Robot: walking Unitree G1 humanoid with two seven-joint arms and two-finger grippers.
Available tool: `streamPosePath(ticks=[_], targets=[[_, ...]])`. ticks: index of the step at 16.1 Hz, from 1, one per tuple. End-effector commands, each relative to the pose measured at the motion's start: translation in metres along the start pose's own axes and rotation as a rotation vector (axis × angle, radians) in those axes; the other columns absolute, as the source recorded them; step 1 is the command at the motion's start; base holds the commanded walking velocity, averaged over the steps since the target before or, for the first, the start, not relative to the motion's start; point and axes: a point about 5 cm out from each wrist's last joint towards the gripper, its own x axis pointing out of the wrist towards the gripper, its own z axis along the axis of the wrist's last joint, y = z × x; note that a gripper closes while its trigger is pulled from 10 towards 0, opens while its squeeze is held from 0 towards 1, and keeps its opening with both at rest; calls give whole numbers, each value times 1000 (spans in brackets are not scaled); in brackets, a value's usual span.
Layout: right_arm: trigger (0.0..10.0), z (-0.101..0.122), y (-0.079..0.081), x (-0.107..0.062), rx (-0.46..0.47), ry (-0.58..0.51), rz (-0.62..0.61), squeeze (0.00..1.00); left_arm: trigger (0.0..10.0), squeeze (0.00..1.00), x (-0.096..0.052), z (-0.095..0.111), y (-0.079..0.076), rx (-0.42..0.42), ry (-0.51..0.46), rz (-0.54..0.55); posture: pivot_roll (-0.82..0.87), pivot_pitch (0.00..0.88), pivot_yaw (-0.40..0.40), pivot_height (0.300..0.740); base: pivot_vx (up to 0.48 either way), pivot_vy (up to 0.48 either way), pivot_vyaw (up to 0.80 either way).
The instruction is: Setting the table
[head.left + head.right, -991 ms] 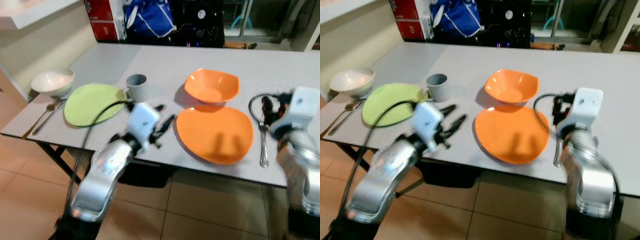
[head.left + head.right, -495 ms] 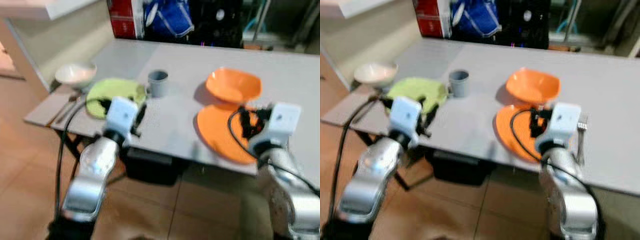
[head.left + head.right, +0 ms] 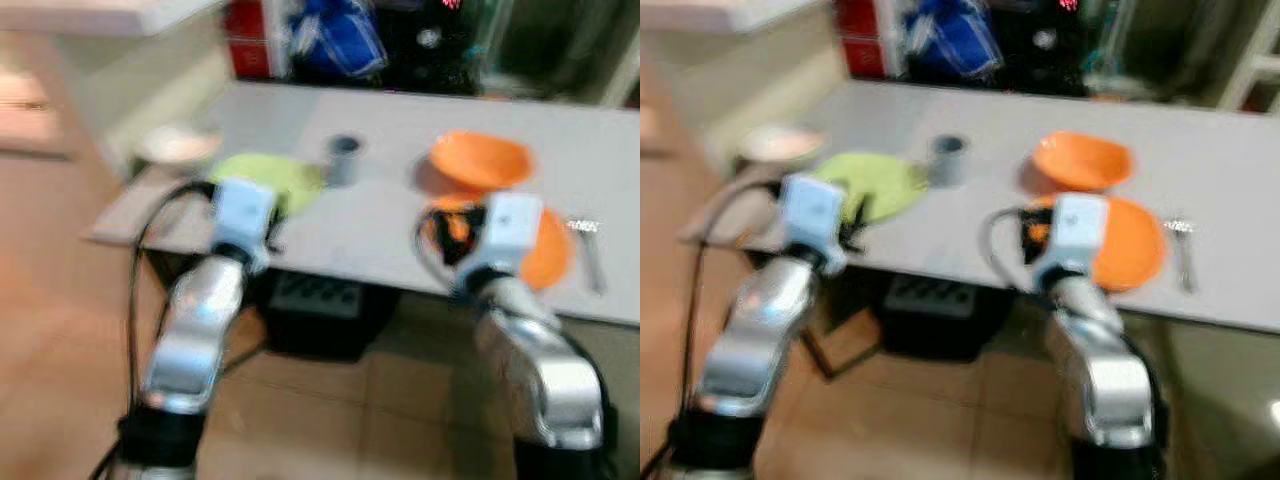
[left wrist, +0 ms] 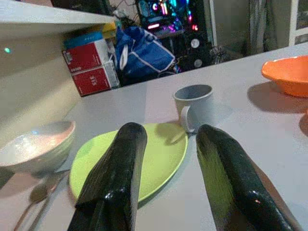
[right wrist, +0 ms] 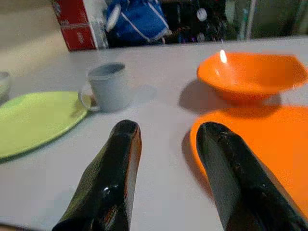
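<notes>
Mostly you're done: beside the grey cup (image 4: 194,104), both place settings look laid, and both end effectors gape empty.

A long grey table (image 3: 400,130) stands on a floor of tan tiles (image 3: 330,420). Beyond its far edge: red boxes (image 4: 89,65), a blue bag (image 4: 142,53) and dark equipment with coloured lights (image 4: 166,14). A cream wall with a pale ledge (image 4: 43,19) adjoins the table's left end.

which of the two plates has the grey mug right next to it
The green plate: the grey mug stands at its right edge, handle toward it. The orange plate has the orange bowl behind it instead.
</notes>
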Motion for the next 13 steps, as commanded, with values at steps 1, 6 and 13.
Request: streamPosePath(ticks=[1, 6, 13], targets=[[10000, -7, 3, 6, 28, 20, 4, 0, 10000, 0, 0, -6, 11, 42, 25, 46, 17, 0, 5, 740, 0, 469, 0], [10000, -23, -1, 13, 66, 74, 2, 0, 10000, 0, -2, -20, 18, 39, 63, 85, 34, 0, -10, 740, 0, 467, -416], [10000, -28, -1, 14, 57, 79, 14, 0, 10000, 0, -8, -26, 18, 52, 69, 98, 32, 0, -18, 740, 0, 467, -552]])
